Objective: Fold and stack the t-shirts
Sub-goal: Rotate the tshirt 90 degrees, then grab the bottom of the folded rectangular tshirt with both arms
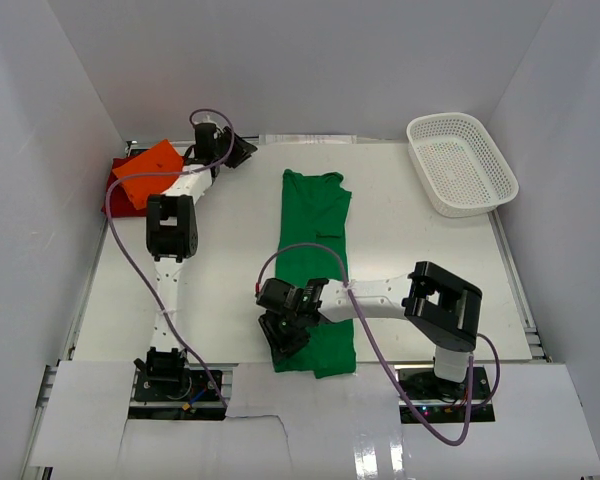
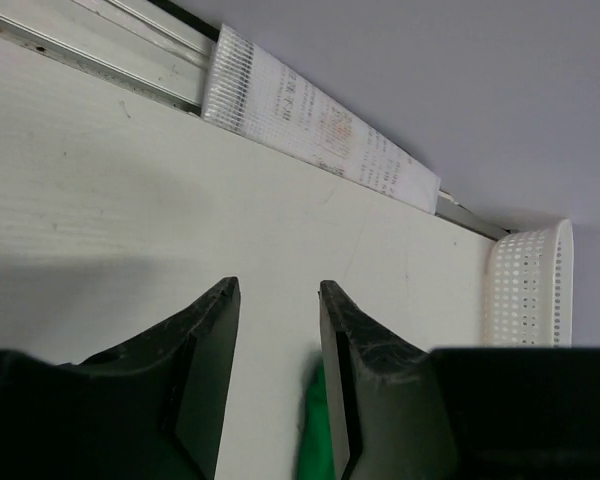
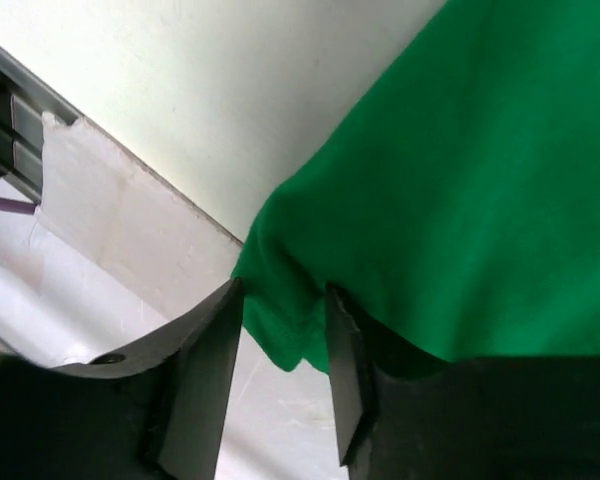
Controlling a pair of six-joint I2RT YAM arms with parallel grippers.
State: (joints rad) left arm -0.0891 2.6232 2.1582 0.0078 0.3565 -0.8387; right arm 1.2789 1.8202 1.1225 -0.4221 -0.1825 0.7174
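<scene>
The bright green t-shirt [image 1: 315,260] lies folded into a long strip down the middle of the table. My right gripper [image 1: 280,335] is at its near left corner. In the right wrist view the gripper [image 3: 283,295] is open, with the green corner [image 3: 290,330] hanging between the jaws. The orange t-shirt [image 1: 145,172] lies folded on the dark red t-shirt [image 1: 113,192] at the far left. My left gripper [image 1: 242,150] hovers at the far edge, to the right of that stack. It [image 2: 278,290] is open and empty, with a sliver of green cloth [image 2: 315,430] below it.
A white mesh basket [image 1: 458,116] stands at the far right corner; its wall [image 2: 528,285] shows in the left wrist view. White walls enclose the table on three sides. A metal rail [image 2: 100,65] and taped label run along the far edge.
</scene>
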